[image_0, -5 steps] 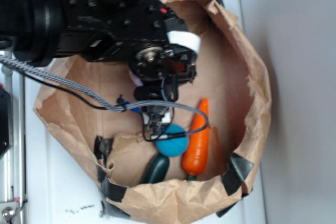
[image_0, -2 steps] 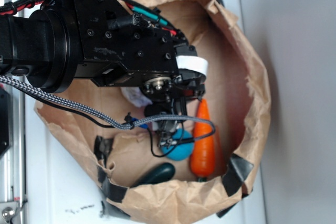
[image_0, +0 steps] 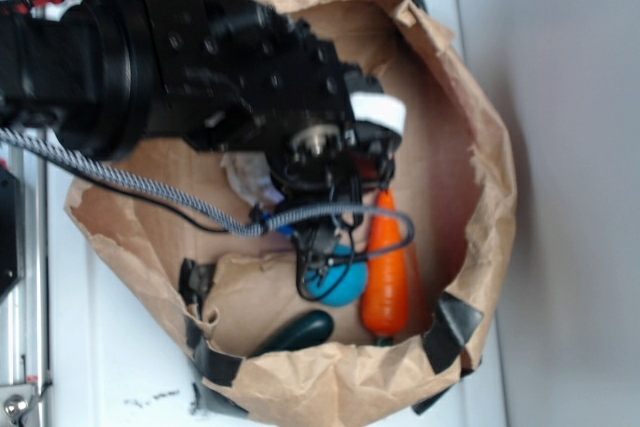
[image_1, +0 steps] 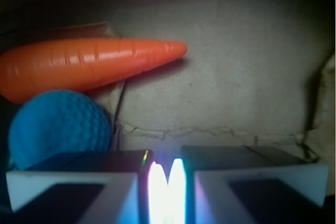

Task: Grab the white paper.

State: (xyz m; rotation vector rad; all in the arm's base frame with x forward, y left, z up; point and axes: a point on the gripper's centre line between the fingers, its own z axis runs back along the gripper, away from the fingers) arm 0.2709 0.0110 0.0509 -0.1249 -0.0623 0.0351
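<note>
The white paper (image_0: 248,179) shows in the exterior view as a crumpled off-white wad under my black arm (image_0: 200,67), mostly hidden by it. In the wrist view my gripper (image_1: 167,156) has its two fingers close together, with a narrow, overexposed white strip (image_1: 167,187) of glare between them, not the paper. The gripper is low inside the brown paper bag (image_0: 480,177), just above its floor.
An orange toy carrot (image_1: 89,66) and a blue dimpled ball (image_1: 55,127) lie to the left ahead of the fingers; both also show in the exterior view, the carrot (image_0: 388,282) beside the ball (image_0: 338,282). A dark green object (image_0: 300,329) lies near the bag's front wall. The bag walls stand all around.
My arm has moved right and down, deeper into the bag. More of the white wad shows beside it. The carrot and ball have shifted slightly right.
</note>
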